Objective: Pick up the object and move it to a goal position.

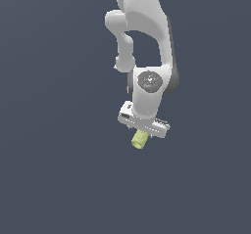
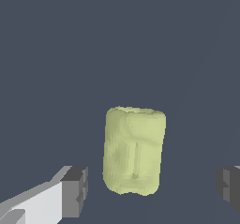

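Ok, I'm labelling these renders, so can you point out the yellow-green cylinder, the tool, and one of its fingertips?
Cylinder [image 2: 134, 151]: wrist view, middle of its ridged side.
Tool [image 2: 152, 186]: wrist view, midway between its open fingertips, beside the cylinder's lower edge.
Fingertip [image 2: 75, 191]: wrist view, the dark grey pad's face.

Object [image 2: 134, 151] matt, faintly ridged, waxy-looking; arm [image 1: 147, 37] smooth glossy white; fingers [image 2: 75, 191] matt grey.

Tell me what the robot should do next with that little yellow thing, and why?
Probably lower a bit more and then close the gripper. In the wrist view the object sits between the two fingers, with a gap on each side, so nothing grips it yet. The exterior view shows the gripper right above the object.
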Robot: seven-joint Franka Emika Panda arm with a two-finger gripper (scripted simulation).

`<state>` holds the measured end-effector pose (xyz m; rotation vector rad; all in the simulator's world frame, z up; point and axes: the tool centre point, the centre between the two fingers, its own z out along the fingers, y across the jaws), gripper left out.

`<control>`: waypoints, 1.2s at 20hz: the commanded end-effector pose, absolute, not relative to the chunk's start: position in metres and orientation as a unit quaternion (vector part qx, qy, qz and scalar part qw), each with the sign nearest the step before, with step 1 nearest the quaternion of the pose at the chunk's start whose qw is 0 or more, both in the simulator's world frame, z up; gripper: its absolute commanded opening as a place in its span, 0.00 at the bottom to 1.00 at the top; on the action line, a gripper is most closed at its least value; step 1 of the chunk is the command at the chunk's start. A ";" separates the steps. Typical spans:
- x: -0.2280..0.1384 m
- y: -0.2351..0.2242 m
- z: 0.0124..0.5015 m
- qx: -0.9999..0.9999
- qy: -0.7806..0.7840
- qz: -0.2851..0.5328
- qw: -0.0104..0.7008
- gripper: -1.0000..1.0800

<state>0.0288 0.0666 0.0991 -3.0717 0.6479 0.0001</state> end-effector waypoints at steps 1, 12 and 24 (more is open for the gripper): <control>0.030 0.069 0.094 -0.975 0.222 0.000 0.001 0.96; 0.031 0.071 0.087 -0.971 0.240 0.000 0.000 0.96; 0.031 0.071 0.039 -0.970 0.242 0.000 0.000 0.96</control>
